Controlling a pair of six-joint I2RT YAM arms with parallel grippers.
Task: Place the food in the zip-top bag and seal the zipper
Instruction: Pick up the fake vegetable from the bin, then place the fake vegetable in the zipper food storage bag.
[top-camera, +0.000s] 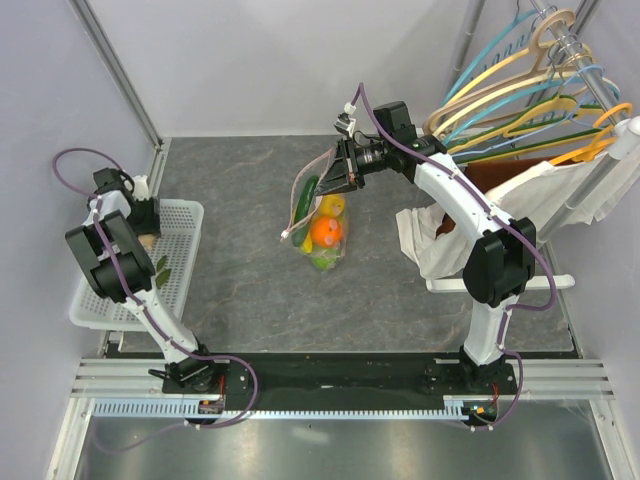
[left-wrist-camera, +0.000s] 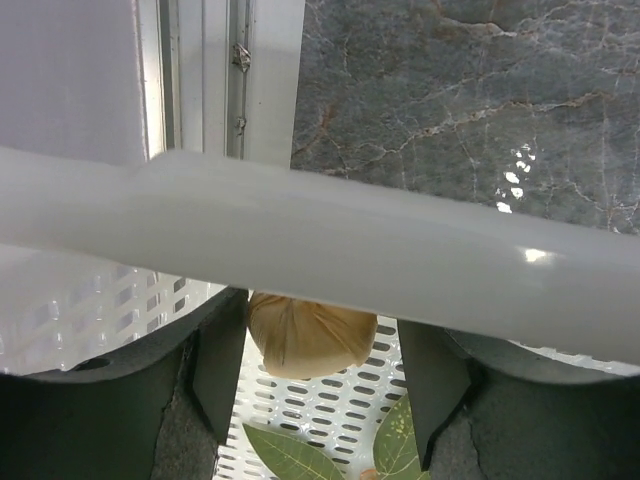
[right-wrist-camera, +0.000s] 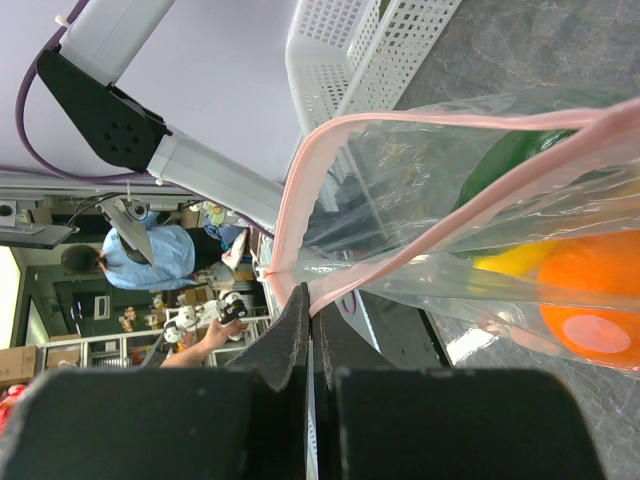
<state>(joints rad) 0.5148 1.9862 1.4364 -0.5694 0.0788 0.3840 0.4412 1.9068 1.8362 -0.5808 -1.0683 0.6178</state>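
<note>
Right pincer (right-wrist-camera: 306, 312) clamps only a corner of the zipper (right-wrist-camera: 285, 215); the loaded zip-top bag (top-camera: 312, 205) sags mid-frame, mouth open, so its weight may tug the strip free and spill the orange fruit (top-camera: 325, 233) onto the tabletop (top-camera: 400, 300).

The table (top-camera: 240, 300) is a grey slab veined like marble, and the arm bases are bolted along its near edge. A white mesh basket (top-camera: 190, 215) sits at its left edge. Near the middle is a clear bag (top-camera: 300, 215) of orange, yellow and green food (top-camera: 325, 232), its top raised and its bottom down at the surface, though whether it rests there cannot be told; a bunched white cloth (top-camera: 425, 240) lies at the right edge, well apart from the bag.
</note>
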